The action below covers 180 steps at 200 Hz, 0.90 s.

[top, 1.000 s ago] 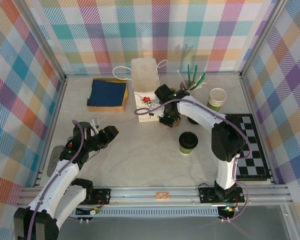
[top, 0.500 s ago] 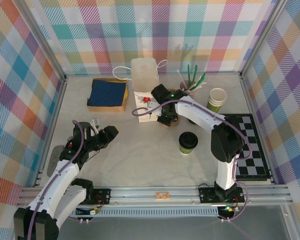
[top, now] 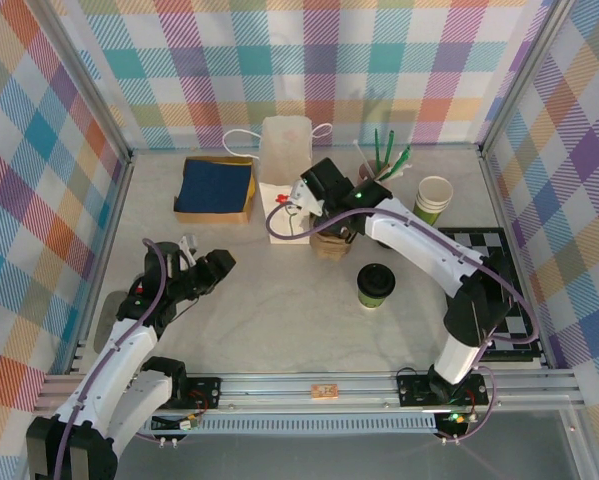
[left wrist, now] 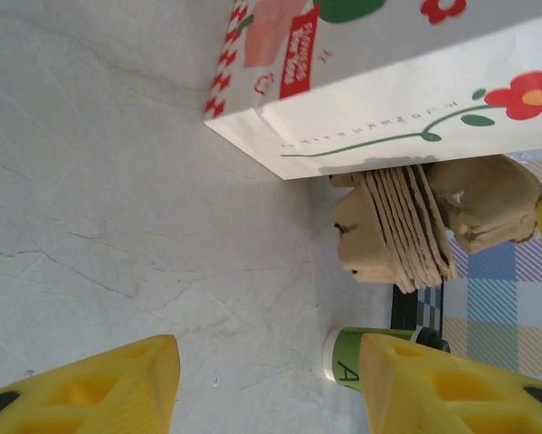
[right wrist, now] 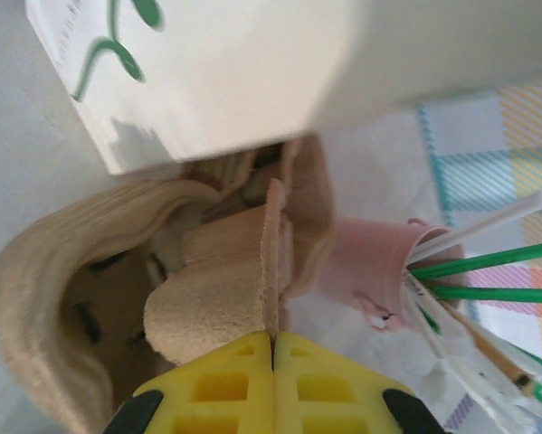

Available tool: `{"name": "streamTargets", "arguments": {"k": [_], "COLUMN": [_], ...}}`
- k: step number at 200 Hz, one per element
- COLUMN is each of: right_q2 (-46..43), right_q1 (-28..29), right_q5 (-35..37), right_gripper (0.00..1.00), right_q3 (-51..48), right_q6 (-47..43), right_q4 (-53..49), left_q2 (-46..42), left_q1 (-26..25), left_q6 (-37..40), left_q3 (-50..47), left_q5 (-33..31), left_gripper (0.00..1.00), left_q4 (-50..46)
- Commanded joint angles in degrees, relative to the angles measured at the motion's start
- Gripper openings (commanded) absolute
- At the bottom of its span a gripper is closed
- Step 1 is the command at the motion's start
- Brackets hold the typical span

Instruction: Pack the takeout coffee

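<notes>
The takeout coffee (top: 376,285), a green cup with a black lid, stands alone right of the table's centre; in the left wrist view it (left wrist: 372,356) lies partly behind my right-hand finger. My right gripper (top: 327,224) is shut on a thin edge of a brown pulp cup carrier (top: 331,243), close beside the white flowered paper bag (top: 285,165). In the right wrist view its fingers (right wrist: 273,340) pinch that carrier (right wrist: 218,289). My left gripper (top: 195,262) hangs open and holding nothing at the near left (left wrist: 266,351).
A pink pot (top: 380,172) of green and white sticks stands behind the carrier, with a lidless green cup (top: 434,198) to its right. A blue-lined box (top: 217,188) sits at the back left. A checkerboard (top: 501,292) lies along the right wall.
My right gripper has risen and shifted back a little with the carrier's edge in it, tilting the carrier up; its elbow swung right. The left arm has not moved.
</notes>
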Motion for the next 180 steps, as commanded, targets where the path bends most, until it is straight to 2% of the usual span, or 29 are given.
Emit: {"name": "streamTargets", "arguments": {"k": [1,53,124,149,180], "right_q2": [-2.42,-3.57,-4.64,-4.10,-3.93], "right_q1": [1.05,3.16,8.62,8.81,8.87], "right_q5": [4.87,6.23,6.33,10.98,13.01], "right_gripper": [0.00,0.00,0.00,0.00,0.00], "right_q3": [0.85,-3.50,-12.19,-11.89,-8.72], "right_q6": [-2.42,-1.37,6.16,6.68,5.53], "right_q4": [4.35,5.45,8.46,11.57,12.12], "left_q2": [-1.02,-1.49,-2.30,-3.19,-5.57], "left_q1": [1.02,1.06,0.99,0.74,-0.10], "left_q6": [1.18,1.42,3.38,5.72,7.40], "left_q3": [1.57,1.23,2.00,2.98,3.78], "left_q5": [-0.30,-0.39,-0.50,-1.20,-2.75], "left_gripper": [0.55,0.54,0.55,0.54,0.54], "left_q4": [-0.98,-1.42,-4.22,-6.31,-9.36]}}
